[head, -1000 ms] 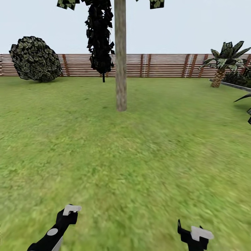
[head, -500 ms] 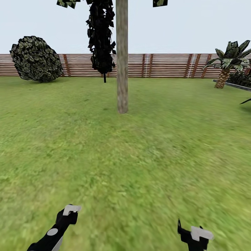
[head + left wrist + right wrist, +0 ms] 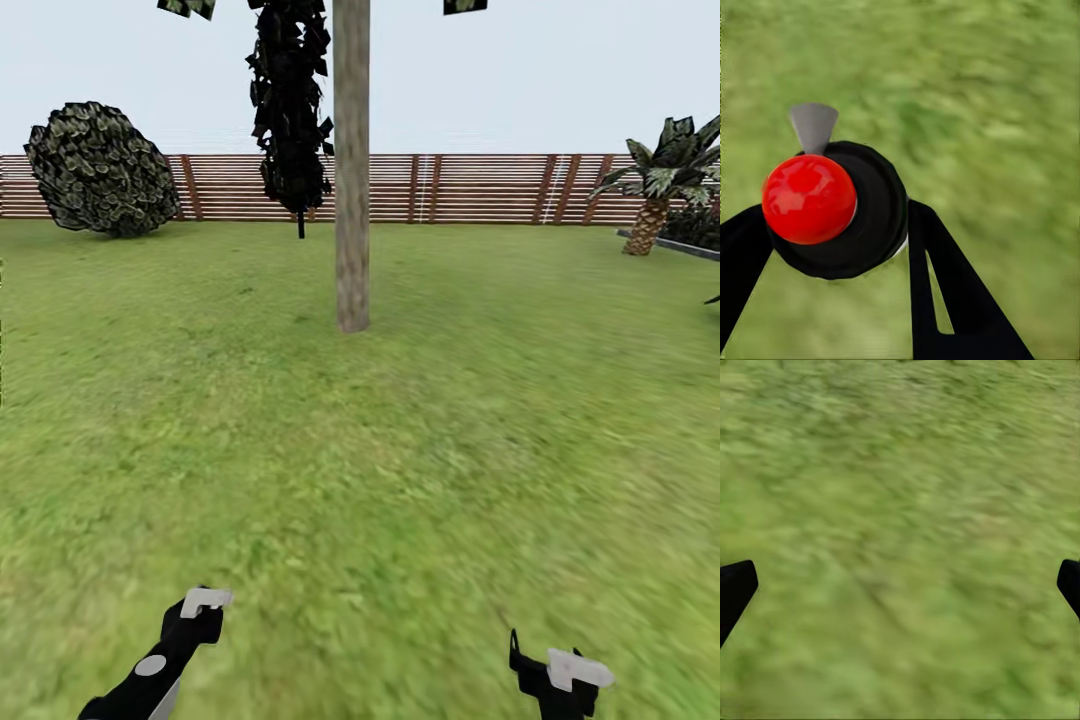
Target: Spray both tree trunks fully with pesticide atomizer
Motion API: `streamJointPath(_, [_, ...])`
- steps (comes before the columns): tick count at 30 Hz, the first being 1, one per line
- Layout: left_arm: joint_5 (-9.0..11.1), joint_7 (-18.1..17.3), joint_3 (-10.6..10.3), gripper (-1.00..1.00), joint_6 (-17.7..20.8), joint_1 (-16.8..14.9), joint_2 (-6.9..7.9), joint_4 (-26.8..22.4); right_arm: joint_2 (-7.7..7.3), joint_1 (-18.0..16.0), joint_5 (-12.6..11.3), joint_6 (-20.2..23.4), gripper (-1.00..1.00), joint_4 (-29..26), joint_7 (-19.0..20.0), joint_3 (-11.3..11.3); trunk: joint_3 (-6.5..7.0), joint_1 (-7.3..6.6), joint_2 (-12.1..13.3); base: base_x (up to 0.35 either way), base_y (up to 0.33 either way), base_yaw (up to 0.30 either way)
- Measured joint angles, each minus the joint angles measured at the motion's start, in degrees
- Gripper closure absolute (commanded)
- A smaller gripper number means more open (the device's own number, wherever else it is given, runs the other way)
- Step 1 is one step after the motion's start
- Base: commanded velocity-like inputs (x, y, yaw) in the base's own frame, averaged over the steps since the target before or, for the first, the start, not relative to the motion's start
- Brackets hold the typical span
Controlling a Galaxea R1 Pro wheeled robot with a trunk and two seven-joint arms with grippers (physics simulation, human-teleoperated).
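My left gripper (image 3: 832, 262) is shut on the pesticide atomizer (image 3: 870, 217), a black round body with a red knob (image 3: 808, 199) and a grey nozzle, held over the grass. In the head view the left gripper (image 3: 198, 612) sits low at the left and the right gripper (image 3: 548, 668) low at the right. The right gripper (image 3: 901, 585) is open, with only lawn between its fingers. One tree trunk (image 3: 351, 200), thick and mottled grey-brown, stands ahead near the middle of the lawn, a few metres beyond both grippers. No white specks show on it.
A thin-trunked dark tree (image 3: 290, 110) stands just behind and left of the trunk. A round bush (image 3: 100, 170) is at the back left, a short palm (image 3: 660, 180) at the back right. A brown slat fence (image 3: 480, 188) closes the lawn's far side.
The whole view has shifted: the trunk now sits slightly lower and further right, and the palm slid right, so the camera moved. Both grippers keep their places in the picture.
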Motion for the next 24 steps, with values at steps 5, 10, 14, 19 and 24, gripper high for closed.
streamJointPath(5, [0.0, 0.0, 0.0, 1.00, 0.0, 0.0, 0.00, 0.0, 0.00, 0.0, 0.0, 0.0, -1.00, -0.1, 0.0, 0.0, 0.00, 0.00, 0.0, 0.340, 0.000, 0.198])
streamJointPath(10, [0.0, 0.0, 0.0, 1.00, 0.0, 0.0, 0.00, 0.0, 0.00, 0.0, 0.0, 0.0, -1.00, -0.1, 0.0, 0.0, 0.00, 0.00, 0.0, 0.340, 0.000, 0.046])
streamJointPath(14, [0.0, 0.0, 0.0, 1.00, 0.0, 0.0, 0.00, 0.0, 0.00, 0.0, 0.0, 0.0, -1.00, -0.1, 0.0, 0.0, 0.00, 0.00, 0.0, 0.340, 0.000, 0.002])
streamJointPath(19, [0.0, 0.0, 0.0, 1.00, 0.0, 0.0, 0.00, 0.0, 0.00, 0.0, 0.0, 0.0, -1.00, -0.1, 0.0, 0.0, 0.00, 0.00, 0.0, 0.340, 0.000, 0.000])
streamJointPath(24, [0.0, 0.0, 0.0, 1.00, 0.0, 0.0, 0.00, 0.0, 0.00, 0.0, 0.0, 0.0, -1.00, -0.1, 0.0, 0.0, 0.00, 0.00, 0.0, 0.340, 0.000, 0.000])
